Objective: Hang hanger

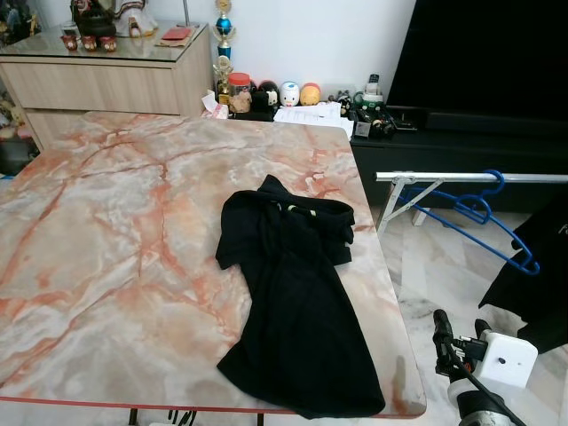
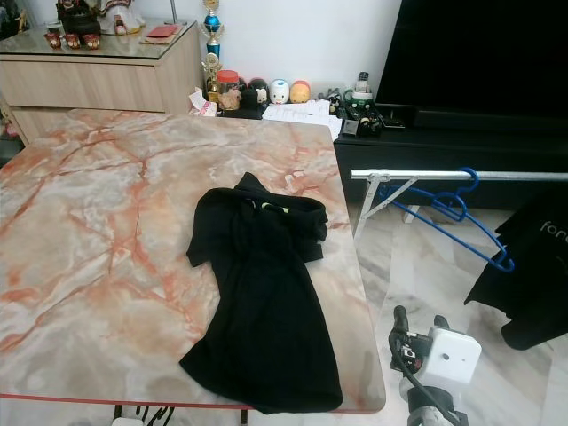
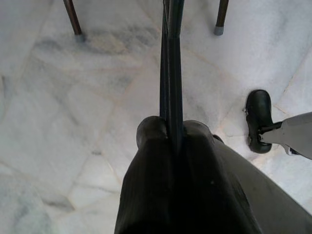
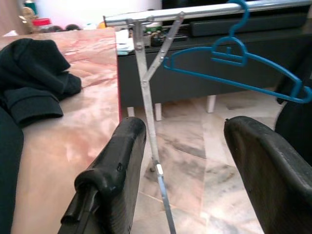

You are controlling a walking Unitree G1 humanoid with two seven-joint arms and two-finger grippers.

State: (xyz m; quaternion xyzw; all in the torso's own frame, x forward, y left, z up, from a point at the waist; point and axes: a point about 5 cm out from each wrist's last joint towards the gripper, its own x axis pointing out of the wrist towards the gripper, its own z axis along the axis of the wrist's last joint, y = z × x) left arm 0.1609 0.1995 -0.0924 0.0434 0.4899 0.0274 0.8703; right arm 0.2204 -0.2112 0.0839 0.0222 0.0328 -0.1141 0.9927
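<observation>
In the upper left of the head views a wooden sideboard (image 1: 98,75) stands behind the marble desk (image 1: 106,231), which fills the left and middle of the frame. A black garment (image 1: 297,293) lies spread on the desk, right of centre, its collar towards the far edge and its hem close to the near edge. No hanger is inside it, as far as can be seen.

The left hand (image 3: 169,97) shows in its wrist view, pointed down at the pale floor tiles (image 3: 63,122). Its two fingers are pressed together with a thin dark bar visible between them. It is moving.

To the right of the desk, a silver rack rail (image 1: 470,177) runs across the right middle of the frame. A blue hanger (image 1: 484,217) already hangs from the rail by its hook. Another dark garment (image 1: 537,284) hangs at the far right edge.

In the lower right corner the right hand (image 1: 457,342) is held low beside the desk, near its corner. In its wrist view the fingers (image 4: 114,170) stand wide apart and empty, facing the rail and the hanger.

The likely step is reaching for the hanger. To do it well, the right hand should rise and go towards the hanger's neck just under the hook, not the thin lower bar. It should close there, then lift straight up so the hook clears the rail without snagging the rack's slanted brace (image 4: 163,51).
</observation>
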